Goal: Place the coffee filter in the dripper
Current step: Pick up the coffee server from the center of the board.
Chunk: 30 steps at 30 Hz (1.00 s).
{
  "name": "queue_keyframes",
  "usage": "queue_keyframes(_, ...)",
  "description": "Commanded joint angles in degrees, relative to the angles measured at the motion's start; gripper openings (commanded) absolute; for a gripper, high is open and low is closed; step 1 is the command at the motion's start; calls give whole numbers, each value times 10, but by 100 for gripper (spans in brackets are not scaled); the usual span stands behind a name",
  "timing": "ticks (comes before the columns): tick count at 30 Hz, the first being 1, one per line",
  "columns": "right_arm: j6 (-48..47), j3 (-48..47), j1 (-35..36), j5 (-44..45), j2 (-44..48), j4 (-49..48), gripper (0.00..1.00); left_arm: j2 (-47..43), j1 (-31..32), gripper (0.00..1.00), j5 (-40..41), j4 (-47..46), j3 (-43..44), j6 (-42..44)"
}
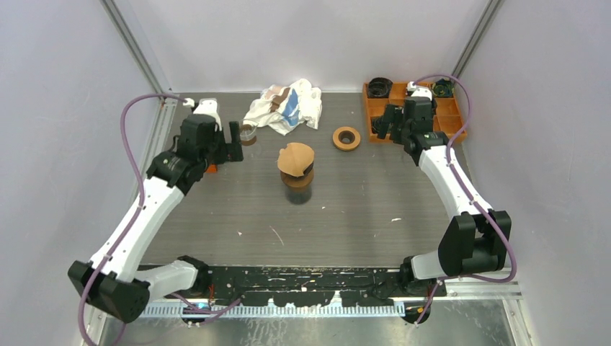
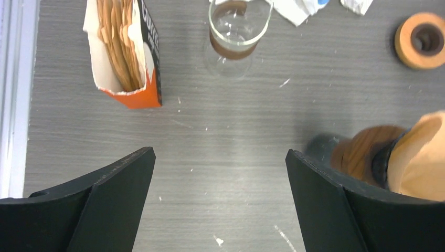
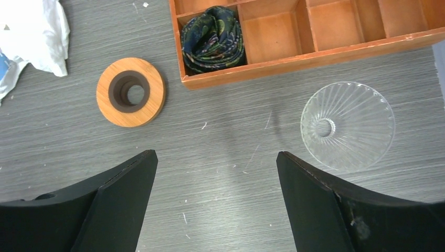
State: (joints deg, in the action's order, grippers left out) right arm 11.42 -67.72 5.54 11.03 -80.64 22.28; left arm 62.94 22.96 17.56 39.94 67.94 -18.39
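The tan paper coffee filter (image 1: 295, 157) sits lopsided on top of a dark, wood-collared stand (image 1: 296, 180) in the middle of the grey bench (image 1: 346, 216). Whether it is properly seated there cannot be told. A clear ribbed glass dripper (image 3: 347, 126) stands apart on the bench, just beside the right claw (image 3: 216, 155) and near the orange wooden compartment tray (image 3: 315, 56).

Both the right claw and the left claw (image 2: 220, 155) are released, jaws wide with nothing between them.

The filter is likely very light, thin and soft, so it would crumple under a hard squeeze and could easily slip off. A gentle pinch on its free upper rim looks the best hold. The glass dripper is probably slick, breakable and light enough to skid if nudged.

An orange-and-white carton of spare filters (image 2: 123, 52) stands near the left claw.
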Motion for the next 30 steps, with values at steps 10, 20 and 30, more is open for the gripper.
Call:
queue_keyframes(10, 46, 48, 1, -88, 83, -60, 91, 241, -96, 98, -105, -22, 186, -58)
queue_keyframes(20, 51, 64, 1, -133, 79, -73, 91, 389, -151, 80, -144, 6, 302, -59)
queue_keyframes(30, 52, 66, 1, -150, 76, -73, 91, 474, -154, 56, -168, 38, 353, -52)
